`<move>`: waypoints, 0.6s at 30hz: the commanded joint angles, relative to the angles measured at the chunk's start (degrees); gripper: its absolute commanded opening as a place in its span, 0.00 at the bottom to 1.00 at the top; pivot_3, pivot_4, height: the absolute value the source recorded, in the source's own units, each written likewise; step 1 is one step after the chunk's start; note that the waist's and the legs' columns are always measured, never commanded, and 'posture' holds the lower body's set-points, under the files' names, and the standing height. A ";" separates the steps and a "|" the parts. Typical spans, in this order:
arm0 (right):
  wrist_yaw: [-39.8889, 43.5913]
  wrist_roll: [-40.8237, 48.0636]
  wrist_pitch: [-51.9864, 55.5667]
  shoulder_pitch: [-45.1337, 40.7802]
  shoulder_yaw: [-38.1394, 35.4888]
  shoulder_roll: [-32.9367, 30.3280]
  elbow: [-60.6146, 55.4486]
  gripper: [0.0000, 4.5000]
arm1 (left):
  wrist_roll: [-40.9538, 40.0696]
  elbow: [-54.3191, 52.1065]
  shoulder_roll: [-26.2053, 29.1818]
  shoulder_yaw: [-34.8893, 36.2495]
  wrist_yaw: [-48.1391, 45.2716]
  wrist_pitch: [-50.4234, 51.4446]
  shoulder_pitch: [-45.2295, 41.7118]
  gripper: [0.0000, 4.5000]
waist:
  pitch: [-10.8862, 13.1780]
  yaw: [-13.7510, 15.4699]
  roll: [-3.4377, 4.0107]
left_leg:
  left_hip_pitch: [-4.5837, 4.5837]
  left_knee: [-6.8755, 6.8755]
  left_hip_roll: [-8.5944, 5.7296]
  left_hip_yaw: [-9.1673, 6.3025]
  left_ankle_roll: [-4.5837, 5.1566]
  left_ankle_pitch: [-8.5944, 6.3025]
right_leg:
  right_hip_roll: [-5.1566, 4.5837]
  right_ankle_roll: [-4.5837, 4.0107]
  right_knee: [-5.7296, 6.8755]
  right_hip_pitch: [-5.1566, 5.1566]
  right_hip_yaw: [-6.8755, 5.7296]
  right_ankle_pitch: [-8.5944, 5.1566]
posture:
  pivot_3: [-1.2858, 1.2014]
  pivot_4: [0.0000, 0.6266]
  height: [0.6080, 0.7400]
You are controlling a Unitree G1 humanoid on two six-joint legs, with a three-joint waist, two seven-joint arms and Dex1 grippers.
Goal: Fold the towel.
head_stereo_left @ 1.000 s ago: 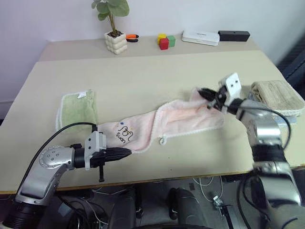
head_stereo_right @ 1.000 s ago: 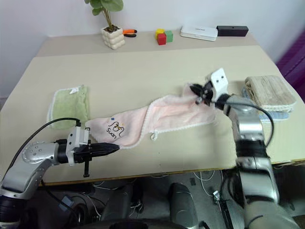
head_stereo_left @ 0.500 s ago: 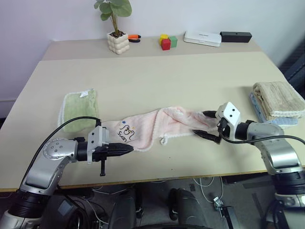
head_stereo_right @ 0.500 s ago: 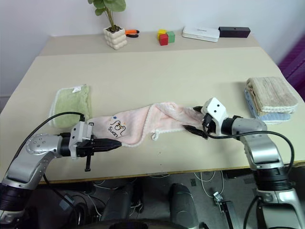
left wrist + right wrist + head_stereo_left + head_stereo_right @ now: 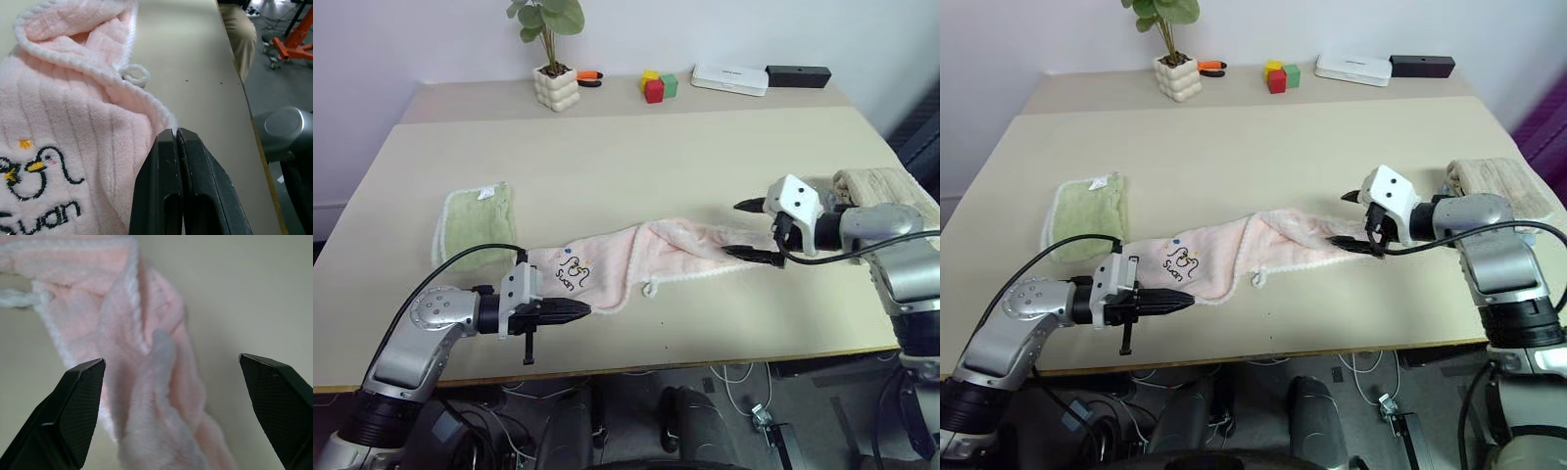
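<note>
Two grippers at either end of a rumpled pink towel

Largest is the table (image 5: 636, 157), pale beige. Both arms reach inward over its near half. The right gripper (image 5: 752, 231), at about four o'clock from the table's middle, points toward nine o'clock and slightly down, its two black fingers spread wide above the towel's right end with nothing between them. The left gripper (image 5: 579, 311), at about seven o'clock, lies nearly level and points toward three o'clock, its fingers pressed flat together at the towel's near left corner; whether any cloth is caught between them I cannot tell.

The towel (image 5: 651, 257) stretches across the near middle of the table as a long pink fluffy strip, twisted and bunched lengthwise, with a white trimmed edge and a small white loop (image 5: 136, 74) hanging off its near side. Its left end lies flat and carries a dark embroidered bird motif (image 5: 34, 169) with the word "Swan" beneath it.
</note>
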 commanded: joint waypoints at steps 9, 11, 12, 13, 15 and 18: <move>2.60 -0.54 8.81 -9.25 4.60 1.66 5.22 0.80 | 0.19 -2.99 0.13 0.86 1.75 -1.36 2.52 0.00 | 0.00 0.08 0.00 | -0.04 -0.01 0.00 0.01 0.00 0.00 | 0.00 0.00 0.01 -0.04 0.00 0.01 | 0.52 0.24 1.00; 3.51 -0.03 9.74 -9.82 4.57 1.50 4.92 0.58 | 0.23 -3.36 0.09 0.79 2.06 -1.33 2.73 0.00 | 0.00 0.07 0.00 | -0.05 0.00 0.00 0.01 0.00 0.00 | 0.00 0.00 0.01 -0.04 0.00 0.01 | 0.52 0.24 1.00; 3.67 -0.03 9.78 -10.00 4.51 1.48 4.80 0.46 | 0.22 -3.53 0.07 0.76 2.19 -1.29 2.82 0.00 | 0.00 0.05 0.00 | -0.05 0.00 0.00 0.01 0.00 0.00 | 0.00 0.00 0.01 -0.04 0.00 0.01 | 0.52 0.24 1.00; 3.90 0.12 10.33 -10.16 4.47 1.44 4.65 0.35 | 0.20 -3.69 0.07 0.73 2.30 -1.23 2.92 0.00 | 0.00 0.03 0.00 | -0.05 0.00 0.00 0.01 0.00 0.00 | 0.00 0.01 0.02 -0.04 0.00 0.01 | 0.52 0.24 1.00; 4.20 -0.29 9.81 -10.27 4.71 1.23 4.71 0.13 | 0.13 -3.99 -0.01 0.51 2.58 -0.91 2.83 0.00 | 0.00 0.01 0.00 | -0.04 0.00 0.00 0.01 0.00 0.00 | 0.00 0.02 0.02 -0.04 0.00 0.02 | 0.52 0.24 1.00; 4.58 0.13 10.92 -10.35 4.50 1.19 4.13 0.01 | 0.15 -4.10 -0.02 0.21 2.74 -0.72 2.53 0.00 | 0.00 0.02 0.00 | -0.04 0.00 0.00 0.02 0.00 0.00 | 0.00 0.04 0.02 -0.04 0.00 0.03 | 0.52 0.24 1.00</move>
